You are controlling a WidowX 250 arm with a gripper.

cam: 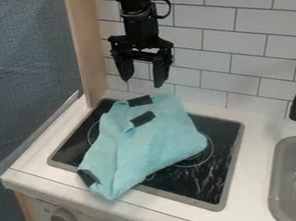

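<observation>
On the white worktop (pixel 254 135), the black stovetop (pixel 218 128) carries a crumpled blue-green cloth (pixel 151 142), its front corner lying past the rim; the black gripper (pixel 143 83) hangs above the cloth's back edge, jaws wide apart w/ nothing btwn them. For a good grip, prob. best to straddle a raised fold, come down straight & close gently to pinch fabric only, using the small dark patches (pixel 142 118) as aiming ref.

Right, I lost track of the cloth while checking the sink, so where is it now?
In the camera view, the turquoise cloth lies rumpled across the black stovetop, left of the sink and below the open gripper.
</observation>
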